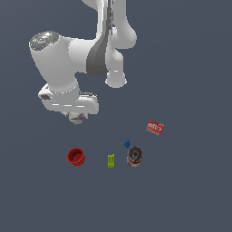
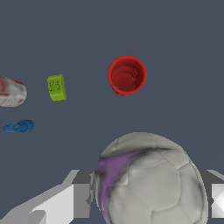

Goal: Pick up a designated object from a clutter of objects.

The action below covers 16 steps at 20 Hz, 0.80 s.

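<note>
Off-white ball (image 2: 151, 179) with purple patch, panelled like a football.

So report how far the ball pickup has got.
Done: the gripper is down at the off-white ball, fingers flanking it. In hand: closing on it; contact isn't clear. Left: lifting it away from the red cup, green block and can.
</note>
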Tool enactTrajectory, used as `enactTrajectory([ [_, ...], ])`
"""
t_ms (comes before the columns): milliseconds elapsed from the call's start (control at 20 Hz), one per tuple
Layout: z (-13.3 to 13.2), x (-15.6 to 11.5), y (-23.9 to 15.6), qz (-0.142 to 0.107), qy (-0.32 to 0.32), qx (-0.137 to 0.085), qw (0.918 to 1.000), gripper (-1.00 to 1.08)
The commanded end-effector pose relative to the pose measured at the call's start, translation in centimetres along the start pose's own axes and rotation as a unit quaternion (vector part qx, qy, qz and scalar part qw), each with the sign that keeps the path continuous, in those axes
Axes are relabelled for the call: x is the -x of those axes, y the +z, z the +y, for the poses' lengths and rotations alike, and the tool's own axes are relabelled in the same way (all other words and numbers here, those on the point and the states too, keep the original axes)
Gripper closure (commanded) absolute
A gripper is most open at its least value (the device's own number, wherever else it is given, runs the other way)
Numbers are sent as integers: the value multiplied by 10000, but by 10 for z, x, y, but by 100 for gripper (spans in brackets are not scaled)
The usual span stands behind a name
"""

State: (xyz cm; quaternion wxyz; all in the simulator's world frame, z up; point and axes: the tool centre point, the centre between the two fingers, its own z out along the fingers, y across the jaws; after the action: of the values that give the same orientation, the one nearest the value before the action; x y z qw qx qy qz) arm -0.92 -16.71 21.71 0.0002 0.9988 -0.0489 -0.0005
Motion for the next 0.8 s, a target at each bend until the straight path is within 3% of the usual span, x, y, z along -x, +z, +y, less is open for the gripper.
enactTrajectory([
  [0, -11, 3, -30, 4, 2, 8, 10000, 108],
  [750, -67, 14, -182, 4, -4, 8, 10000, 108],
])
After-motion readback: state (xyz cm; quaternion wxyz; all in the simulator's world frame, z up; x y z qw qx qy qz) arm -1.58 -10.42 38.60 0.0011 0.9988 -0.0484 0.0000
